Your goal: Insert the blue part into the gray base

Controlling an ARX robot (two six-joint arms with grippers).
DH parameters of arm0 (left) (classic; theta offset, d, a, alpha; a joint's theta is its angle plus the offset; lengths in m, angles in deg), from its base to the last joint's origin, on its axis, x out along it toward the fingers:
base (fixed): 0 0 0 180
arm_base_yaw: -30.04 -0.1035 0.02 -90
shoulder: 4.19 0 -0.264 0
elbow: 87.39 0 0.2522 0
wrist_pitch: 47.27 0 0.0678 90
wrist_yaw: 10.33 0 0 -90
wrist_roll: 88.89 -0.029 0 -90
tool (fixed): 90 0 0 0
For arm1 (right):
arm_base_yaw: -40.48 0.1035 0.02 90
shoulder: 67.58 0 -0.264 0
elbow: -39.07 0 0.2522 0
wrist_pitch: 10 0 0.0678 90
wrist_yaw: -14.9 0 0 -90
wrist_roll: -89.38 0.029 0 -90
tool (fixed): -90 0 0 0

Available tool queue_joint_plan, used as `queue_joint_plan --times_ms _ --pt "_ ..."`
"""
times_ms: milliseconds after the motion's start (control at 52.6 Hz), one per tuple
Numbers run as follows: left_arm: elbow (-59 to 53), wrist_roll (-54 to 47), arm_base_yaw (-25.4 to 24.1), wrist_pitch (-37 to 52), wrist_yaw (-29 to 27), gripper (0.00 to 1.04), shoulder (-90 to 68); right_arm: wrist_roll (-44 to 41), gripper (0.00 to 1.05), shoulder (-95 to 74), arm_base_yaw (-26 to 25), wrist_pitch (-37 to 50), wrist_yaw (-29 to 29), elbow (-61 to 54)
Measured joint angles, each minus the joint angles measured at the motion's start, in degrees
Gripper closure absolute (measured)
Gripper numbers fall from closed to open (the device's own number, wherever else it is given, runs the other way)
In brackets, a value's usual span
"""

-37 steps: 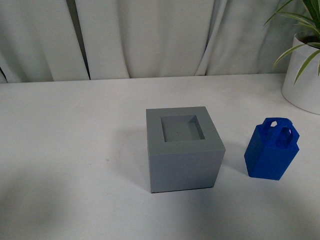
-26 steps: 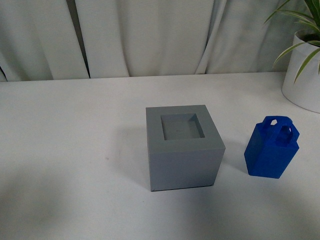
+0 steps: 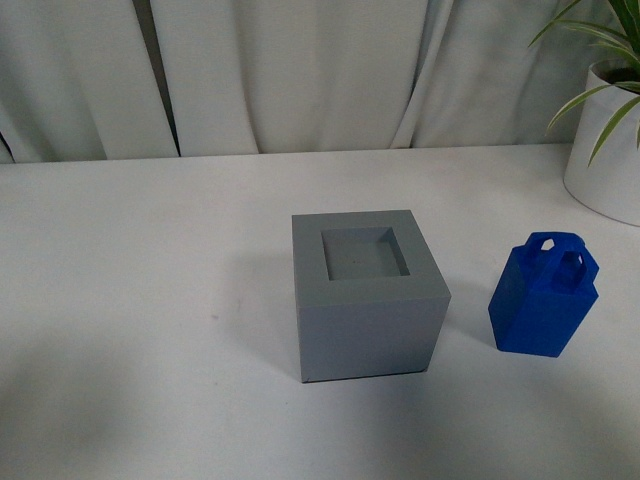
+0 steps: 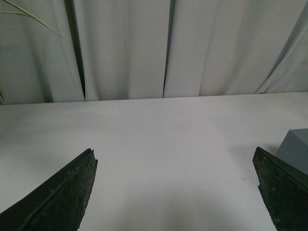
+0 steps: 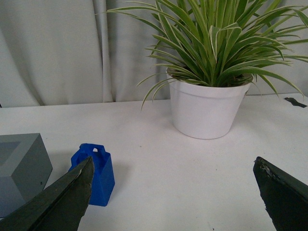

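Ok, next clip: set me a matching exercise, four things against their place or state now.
Things: 1 blue part; 2 gray base; 3 plant pot; 4 left gripper.
Places or states: A recess empty; B jaws wide apart, holding nothing; C upright on the table, right of the gray base; D far right, at the back.
Pairs: 1-C, 2-A, 3-D, 4-B.

Table point(image 3: 150, 250): gray base point(image 3: 368, 310), blue part point(image 3: 542, 300), pot point(image 3: 603, 160)
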Motion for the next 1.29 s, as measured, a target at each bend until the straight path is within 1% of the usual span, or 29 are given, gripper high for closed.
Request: queue_joint_plan --times_ms 190,228,266,304,380,456,494,532,570,646,722,741,779,856,875,894,932,970,1046,1122,1198,1293 --pt "0.00 0.00 0.02 0.00 0.00 0.06 0.00 0.00 0.07 -0.02 0.00 -0.02 -0.02 0.00" --pt "0.00 -0.02 0.00 0.00 0.00 0.06 0.00 -0.57 0.07 -0.61 -0.15 -1.55 -0.83 0.44" --pt "0.00 -0.02 0.02 0.00 0.00 0.06 0.00 -1.07 0.07 -2.80 -0.55 -4.92 -2.51 1.86" --pt "0.00 0.00 0.02 0.00 0.02 0.06 0.00 -1.53 0.07 -6.34 -0.96 -4.87 -3.87 3.04" --pt "0.00 0.00 0.00 0.00 0.02 0.06 0.00 -3.10 0.07 -15.21 -2.16 -0.37 -7.23 6.36" --pt "0.00 0.00 0.00 0.00 0.02 0.06 0.00 -4.57 0.07 -26.93 -3.21 6.05 -11.89 12.24" --pt "0.00 0.00 0.02 0.00 0.00 0.06 0.00 -6.67 0.07 -33.46 -3.06 5.49 -15.06 16.50" --pt "0.00 0.00 0.02 0.00 0.02 0.06 0.00 -9.38 0.07 -39.58 -2.71 3.13 -19.54 20.50" --pt "0.00 0.00 0.00 0.00 0.02 0.06 0.00 -14.03 0.07 -46.90 -2.58 -1.97 -24.48 25.38" --pt "0.00 -0.02 0.02 0.00 0.00 0.06 0.00 -22.05 0.07 -57.02 -2.45 -10.01 -29.83 33.05" --pt "0.00 0.00 0.00 0.00 0.00 0.06 0.00 -31.45 0.07 -63.98 -2.16 -17.88 -31.89 40.33" --pt "0.00 -0.02 0.00 0.00 0.02 0.06 0.00 -34.67 0.07 -66.05 -2.10 -20.83 -31.95 42.84" --pt "0.00 -0.02 0.00 0.00 0.02 0.06 0.00 -37.38 0.07 -68.08 -2.01 -23.78 -31.89 45.29" --pt "0.00 0.00 0.00 0.00 0.00 0.06 0.00 -47.01 0.07 -73.37 -1.68 -32.63 -31.26 51.63" --pt "0.00 0.00 0.00 0.00 0.00 0.06 0.00 -48.13 0.07 -73.99 -1.62 -33.64 -30.99 52.33" --pt "0.00 0.00 0.02 0.00 0.00 0.06 0.00 -49.81 0.07 -75.17 -1.46 -35.67 -30.40 53.70" --pt "0.00 0.00 0.00 0.00 0.00 0.06 0.00 -56.35 0.07 -78.64 -0.81 -41.48 -28.13 57.83" --pt "0.00 0.00 0.00 0.00 0.02 0.06 0.00 -60.63 0.07 -80.85 -0.31 -44.65 -26.45 60.43" --pt "0.00 -0.02 0.00 0.00 0.02 0.06 0.00 -65.46 0.07 -84.08 0.48 -49.13 -24.11 64.37" --pt "0.00 0.00 0.00 0.00 0.00 0.06 0.00 -70.66 0.07 -89.22 2.14 -54.36 -19.98 70.88" --pt "0.00 0.00 0.00 0.00 0.02 0.06 0.00 -72.98 0.07 -93.90 3.96 -56.70 -16.63 76.67" --pt "0.00 -0.02 0.02 0.00 0.02 0.06 0.00 -74.34 0.07 -97.90 5.31 -59.41 -14.53 80.98"
